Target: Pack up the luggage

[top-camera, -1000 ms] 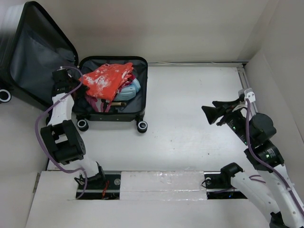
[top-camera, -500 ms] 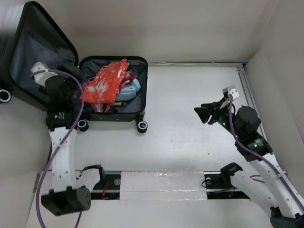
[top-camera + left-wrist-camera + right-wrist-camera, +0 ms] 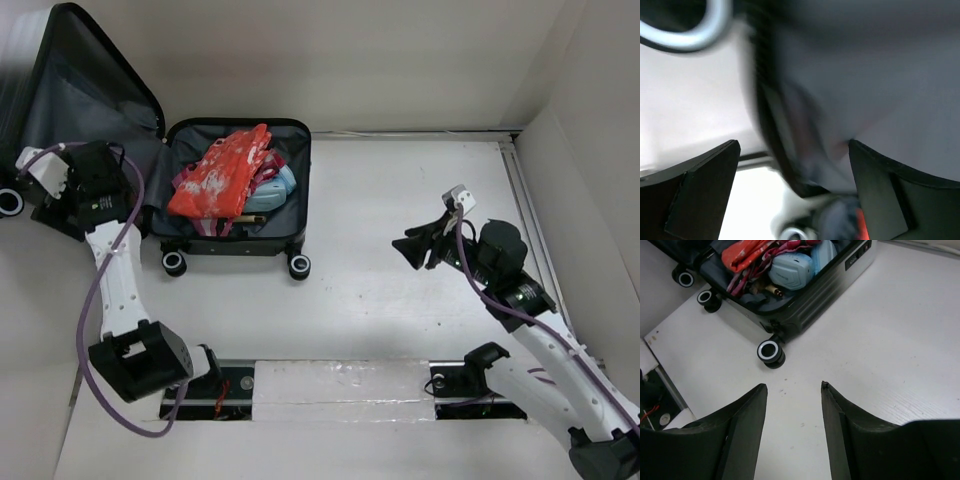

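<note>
A white table (image 3: 400,200) boxed in by pale walls holds the luggage (image 3: 235,243) at its far left corner, lying open; its lid (image 3: 70,110) stands tilted up and back on the left, grey lining showing; the base is heaped with a red-and-white garment (image 3: 225,170) over a pale blue pouch (image 3: 278,188) and smaller bits, so the filling looks largely done; what seems left is to swing the lid down and fasten it; the left gripper (image 3: 792,145) sits at the lid's near edge, jaws spread wide and clasping nothing, though the blur hides whether it touches the lining; the right gripper (image 3: 793,385) hovers over bare table, well apart from the luggage, jaws parted and empty.
</note>
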Controlling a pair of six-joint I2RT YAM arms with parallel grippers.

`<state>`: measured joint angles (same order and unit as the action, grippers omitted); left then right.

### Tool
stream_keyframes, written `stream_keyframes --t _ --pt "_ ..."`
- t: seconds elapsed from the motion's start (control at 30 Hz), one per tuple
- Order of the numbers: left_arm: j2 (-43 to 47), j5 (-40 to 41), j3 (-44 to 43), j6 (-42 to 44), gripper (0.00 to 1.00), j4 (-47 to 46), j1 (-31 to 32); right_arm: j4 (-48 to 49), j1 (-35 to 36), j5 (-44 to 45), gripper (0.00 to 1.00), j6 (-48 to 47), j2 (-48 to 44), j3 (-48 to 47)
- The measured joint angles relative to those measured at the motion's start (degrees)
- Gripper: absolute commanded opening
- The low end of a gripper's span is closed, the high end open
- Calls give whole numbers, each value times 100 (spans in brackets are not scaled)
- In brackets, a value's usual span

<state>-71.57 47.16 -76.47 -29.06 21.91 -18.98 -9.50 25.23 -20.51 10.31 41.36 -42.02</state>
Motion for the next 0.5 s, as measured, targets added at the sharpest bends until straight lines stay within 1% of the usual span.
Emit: stream_keyframes --t 0.1,0.13,0.2,0.27,0.3,0.37,0.4,0.43,0.47,0.5 --pt "-291 76 -105 98 82 249 -385 13 4 -35 53 -2 -50 20" --pt "-363 138 -203 125 77 289 -452 17 2 -37 53 -4 -59 20" --pt "-520 201 -424 168 70 356 -479 50 13 -48 53 -2 -59 20" --pt "-647 247 -636 223 58 374 -472 90 50 -50 53 -4 -48 20" --pt "-702 249 -748 251 48 393 -470 96 79 -52 53 -4 -39 20" --pt "-767 223 -931 308 42 404 -476 101 122 -50 53 -24 -22 20" --pt "-772 203 -975 315 36 396 -459 101 144 -48 53 -28 -7 20" --pt "-772 192 -997 323 13 389 -435 101 155 -48 53 -33 2 20" --pt "-772 170 -1012 332 0 372 -417 101 175 -42 53 -42 13 22" --pt "-772 190 -1025 330 0 404 -396 101 192 -31 53 -44 15 22"
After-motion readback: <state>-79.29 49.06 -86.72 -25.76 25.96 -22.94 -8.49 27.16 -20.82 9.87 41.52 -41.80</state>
